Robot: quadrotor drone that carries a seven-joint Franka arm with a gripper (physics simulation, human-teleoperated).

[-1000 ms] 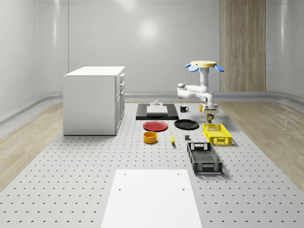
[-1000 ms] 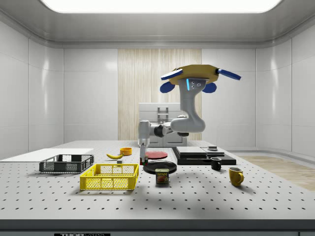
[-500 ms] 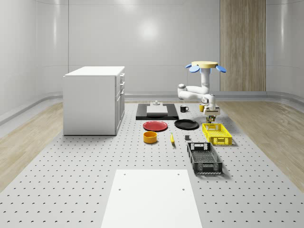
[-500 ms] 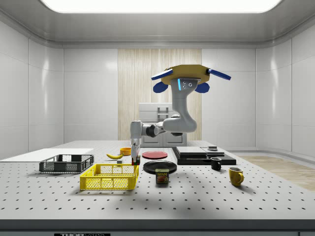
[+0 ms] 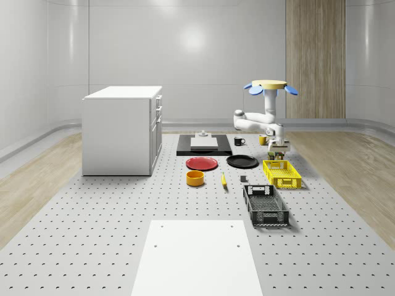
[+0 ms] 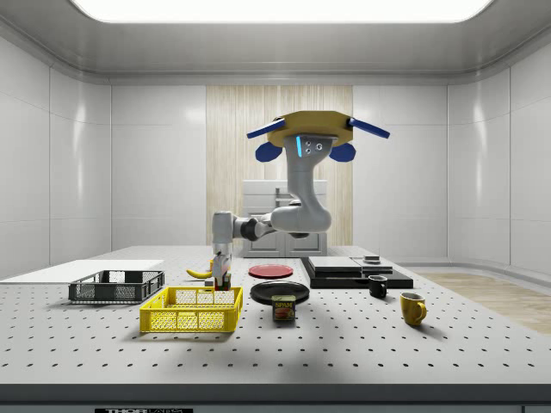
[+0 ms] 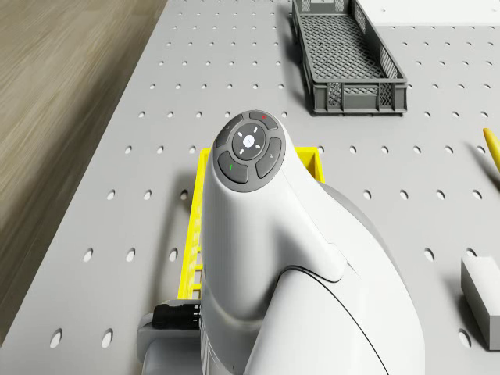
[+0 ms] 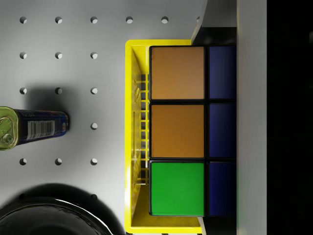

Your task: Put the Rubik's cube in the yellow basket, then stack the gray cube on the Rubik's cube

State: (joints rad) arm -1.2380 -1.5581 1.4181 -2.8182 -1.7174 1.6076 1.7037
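While the drone [image 6: 308, 136] hovers in the air beyond the far end of the yellow basket [image 6: 191, 311], its arm reaches out and bends down so that the pincer [image 6: 222, 277] hangs over the basket's far end. Clamped in the pincer is the Rubik's cube [image 8: 188, 130], showing orange, green and blue tiles; it sits above the basket's end wall and just inside the rim. The basket's long axis runs away from the drone, toward the black crate [image 5: 265, 205] farther along the bench [image 5: 92, 234]. Judging from this, the coming move is mostly a short descent, with open basket floor lying below and ahead of the cube.
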